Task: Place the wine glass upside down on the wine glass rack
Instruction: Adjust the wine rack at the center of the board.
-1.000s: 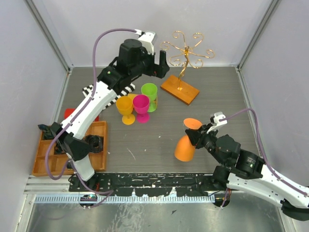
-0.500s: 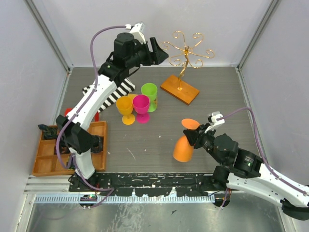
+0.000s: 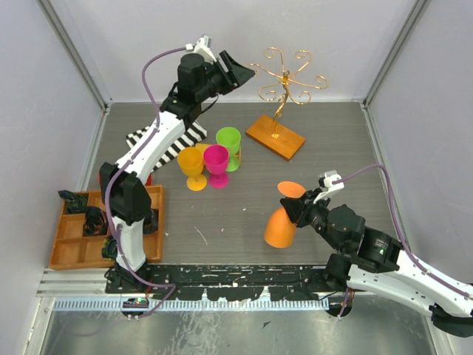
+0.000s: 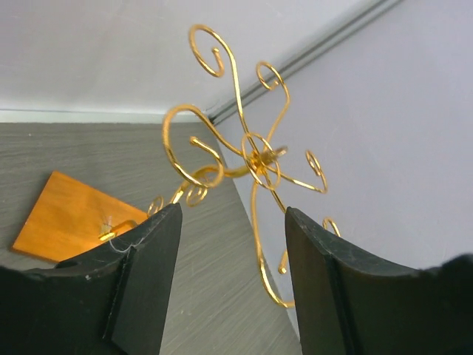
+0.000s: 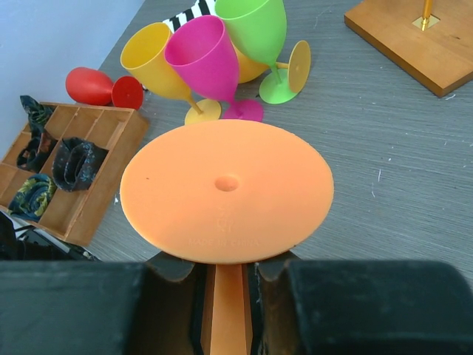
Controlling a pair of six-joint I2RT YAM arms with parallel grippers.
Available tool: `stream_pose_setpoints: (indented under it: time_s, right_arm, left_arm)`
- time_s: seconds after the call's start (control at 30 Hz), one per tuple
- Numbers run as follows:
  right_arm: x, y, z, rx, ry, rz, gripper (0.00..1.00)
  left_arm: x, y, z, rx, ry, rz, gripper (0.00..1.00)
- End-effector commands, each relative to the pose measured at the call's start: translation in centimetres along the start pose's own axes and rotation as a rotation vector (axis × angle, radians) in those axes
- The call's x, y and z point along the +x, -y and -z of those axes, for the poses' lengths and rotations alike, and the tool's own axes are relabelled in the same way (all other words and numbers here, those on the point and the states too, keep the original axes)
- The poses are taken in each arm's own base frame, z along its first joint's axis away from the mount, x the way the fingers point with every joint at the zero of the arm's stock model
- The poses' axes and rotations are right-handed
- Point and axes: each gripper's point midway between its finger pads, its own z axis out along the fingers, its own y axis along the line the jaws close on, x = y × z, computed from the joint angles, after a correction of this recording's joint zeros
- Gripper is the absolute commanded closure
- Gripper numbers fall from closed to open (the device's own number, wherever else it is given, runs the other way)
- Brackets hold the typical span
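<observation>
A: Jaws of the right gripper, released or clenched?

B: Clenched on the stem of the orange wine glass, just under its round foot. From the wrist view, both fingers pressed against the stem, with the foot filling the middle of the view.

A: Held where?

B: Over the near right part of the table, well apart from the wine glass rack. Tilted, foot up and toward the back, bowl down and toward the front. Touching the table or not: cannot tell.

A: And the left gripper?

B: Raised high at the back, just beside the rack's curled gold arms, on their left. Jaws apart, gripping nothing. From its wrist view, gold curls framed between the two black fingers, with no visible contact.

A: Rack itself?

B: Upright on its orange-brown wooden base, at the far middle of the table.

A: Anything else around?

B: Yellow glass, magenta glass and green glass, clustered upright just left of the base. Striped cloth behind them. Compartmented wooden tray at the near left, with a red glass on its side just beyond it.
</observation>
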Motion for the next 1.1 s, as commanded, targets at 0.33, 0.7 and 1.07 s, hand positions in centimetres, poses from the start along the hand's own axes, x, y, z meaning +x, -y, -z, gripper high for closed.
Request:
stream_pose_setpoints:
  time_s: [0.33, 0.7, 1.07]
  right_arm:
    - [-2.1, -1.2, 0.3, -0.044, 0.067, -0.058, 1.00]
    - [-1.9, -0.9, 0.3, -0.035, 0.066, -0.059, 1.00]
    - [-1.7, -0.6, 0.1, -0.018, 0.067, -0.054, 1.00]
  left_arm:
    - [-0.7, -3.2, -4.0, 0.065, 0.089, 0.239, 0.41]
    - [-1.8, -3.3, -4.7, 0.115, 0.105, 0.278, 0.70]
    - [-1.7, -2.6, -4.0, 0.118, 0.074, 0.289, 1.00]
